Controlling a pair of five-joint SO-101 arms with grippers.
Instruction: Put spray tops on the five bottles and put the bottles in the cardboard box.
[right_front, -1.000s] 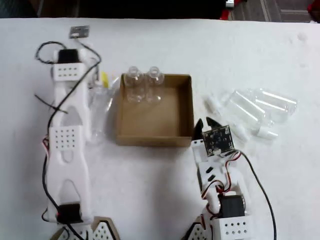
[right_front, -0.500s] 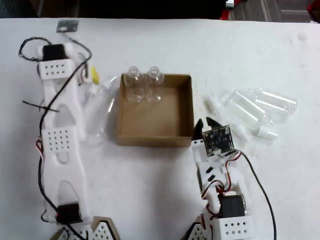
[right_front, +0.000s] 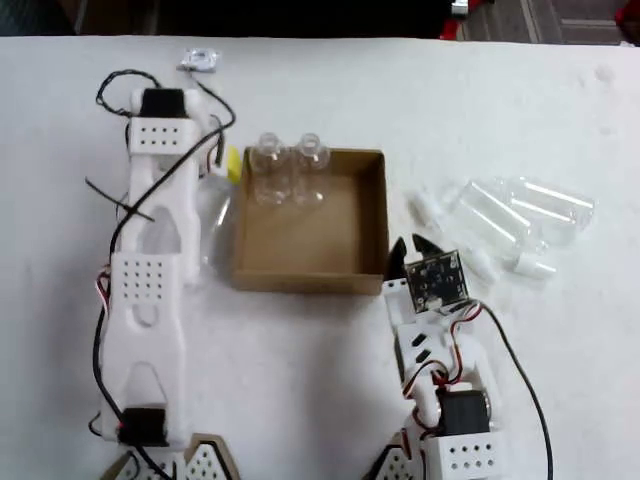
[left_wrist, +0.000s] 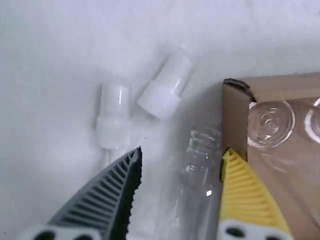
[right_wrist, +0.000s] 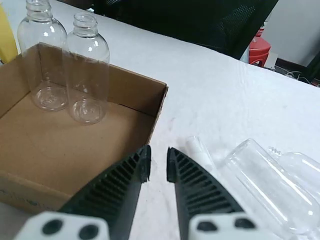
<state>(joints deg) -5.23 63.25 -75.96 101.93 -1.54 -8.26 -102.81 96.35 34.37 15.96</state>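
Note:
The cardboard box (right_front: 375, 215) sits mid-table with two uncapped clear bottles (right_front: 268, 166) standing in its far-left corner, also seen in the right wrist view as bottles (right_wrist: 86, 70) in the box (right_wrist: 159, 102). A third clear bottle (left_wrist: 199, 170) lies on the table beside the box corner (left_wrist: 235, 100); my left gripper (left_wrist: 182, 151) is open with one finger on either side of it. Two white spray tops (left_wrist: 114, 120) lie just beyond it. My right gripper (right_wrist: 157, 162), fingers slightly apart and holding nothing, is at the box's near-right corner (right_front: 411, 247). Two more bottles (right_front: 520, 210) lie to the right.
Loose white spray tops (right_front: 427, 208) lie between the box and the right-hand bottles, one more (right_front: 530, 266) in front of them. The left arm (right_front: 150, 280) stretches along the table's left side. Open white tabletop lies in front of the box.
The left arm swung away to the left, then back right toward the box, and its gripper now straddles the lying bottle. The right arm has kept still.

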